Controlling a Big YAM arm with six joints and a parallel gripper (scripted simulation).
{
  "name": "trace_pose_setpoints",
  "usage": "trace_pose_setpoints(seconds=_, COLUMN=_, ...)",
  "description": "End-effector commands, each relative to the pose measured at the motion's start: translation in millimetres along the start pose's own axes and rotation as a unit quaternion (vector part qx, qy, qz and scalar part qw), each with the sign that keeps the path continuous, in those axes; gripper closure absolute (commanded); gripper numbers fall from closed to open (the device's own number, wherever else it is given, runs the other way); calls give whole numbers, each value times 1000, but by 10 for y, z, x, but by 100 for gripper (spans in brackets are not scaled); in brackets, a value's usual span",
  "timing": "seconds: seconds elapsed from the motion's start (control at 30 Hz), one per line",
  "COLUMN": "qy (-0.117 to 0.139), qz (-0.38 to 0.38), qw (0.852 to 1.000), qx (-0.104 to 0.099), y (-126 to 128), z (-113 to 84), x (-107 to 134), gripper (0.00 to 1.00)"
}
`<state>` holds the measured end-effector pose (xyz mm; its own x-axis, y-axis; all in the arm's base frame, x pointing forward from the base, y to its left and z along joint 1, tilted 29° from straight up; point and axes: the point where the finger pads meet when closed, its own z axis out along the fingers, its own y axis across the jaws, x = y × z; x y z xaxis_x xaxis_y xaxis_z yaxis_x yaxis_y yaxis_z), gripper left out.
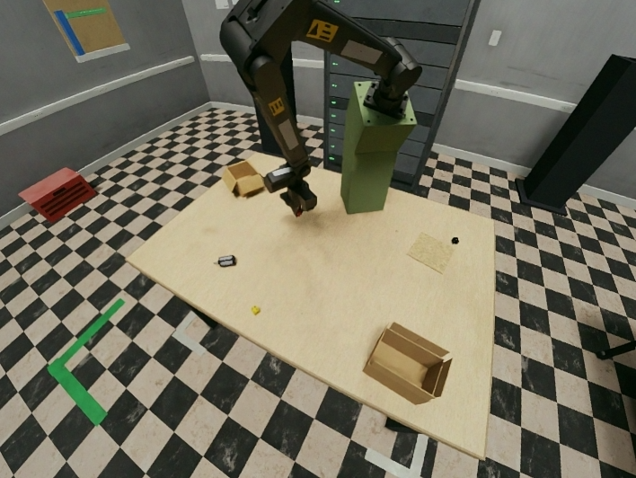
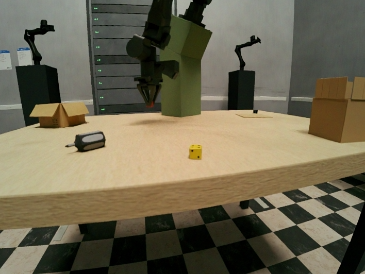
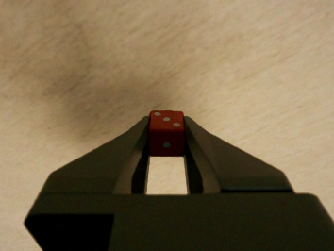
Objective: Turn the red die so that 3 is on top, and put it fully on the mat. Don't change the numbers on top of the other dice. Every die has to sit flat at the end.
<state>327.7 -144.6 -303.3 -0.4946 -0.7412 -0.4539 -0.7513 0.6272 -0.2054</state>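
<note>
My gripper (image 1: 298, 211) (image 2: 150, 103) (image 3: 166, 125) is shut on the red die (image 1: 298, 211) (image 2: 150, 103) (image 3: 166, 133) and holds it in the air above the back of the table. In the wrist view the die shows a three-pip face and a one-pip face. The tan mat (image 1: 430, 252) (image 2: 253, 115) lies flat at the right back of the table, far from the gripper. A black die (image 1: 454, 240) (image 2: 255, 111) sits just beyond the mat. A yellow die (image 1: 255, 309) (image 2: 195, 152) lies near the table's front edge.
A green pillar (image 1: 371, 148) (image 2: 182, 70) bears the arm at the back. A small open box (image 1: 243, 178) (image 2: 59, 114) stands at the back left, a larger one (image 1: 409, 364) (image 2: 337, 110) at the front right. A dark-handled tool (image 1: 225, 261) (image 2: 88, 141) lies at the left.
</note>
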Motion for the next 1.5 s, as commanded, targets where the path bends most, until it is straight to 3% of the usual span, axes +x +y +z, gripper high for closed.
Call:
trace_pose_setpoints(seconds=0.0, qy=2, qz=-2, qw=1000, qx=-6, y=50, z=-254, x=49, gripper=85)
trace_pose_setpoints(seconds=0.2, qy=3, qz=-3, qw=1000, qx=-5, y=45, z=-441, x=51, gripper=85)
trace_pose_setpoints(seconds=0.37, qy=2, qz=-1, qw=1000, qx=-17, y=143, z=-352, x=66, gripper=85)
trace_pose_setpoints(seconds=0.57, qy=2, qz=-6, qw=1000, qx=-9, y=57, z=-387, x=47, gripper=85)
trace_pose_setpoints(seconds=0.8, qy=2, qz=-36, qw=999, qx=-9, y=204, z=-374, x=-147, gripper=85)
trace_pose_setpoints(seconds=0.97, qy=3, qz=-75, qw=997, qx=-16, y=563, z=-384, x=-433, gripper=85)
trace_pose_setpoints(seconds=1.03, qy=3, qz=-75, qw=997, qx=-16, y=563, z=-384, x=-433, gripper=85)
trace_pose_setpoints(seconds=1.17, qy=5, qz=-126, qw=992, qx=-24, y=941, z=-406, x=-723, gripper=85)
trace_pose_setpoints(seconds=1.47, qy=12, qz=-258, qw=966, qx=-27, y=1665, z=-476, x=-1426, gripper=85)
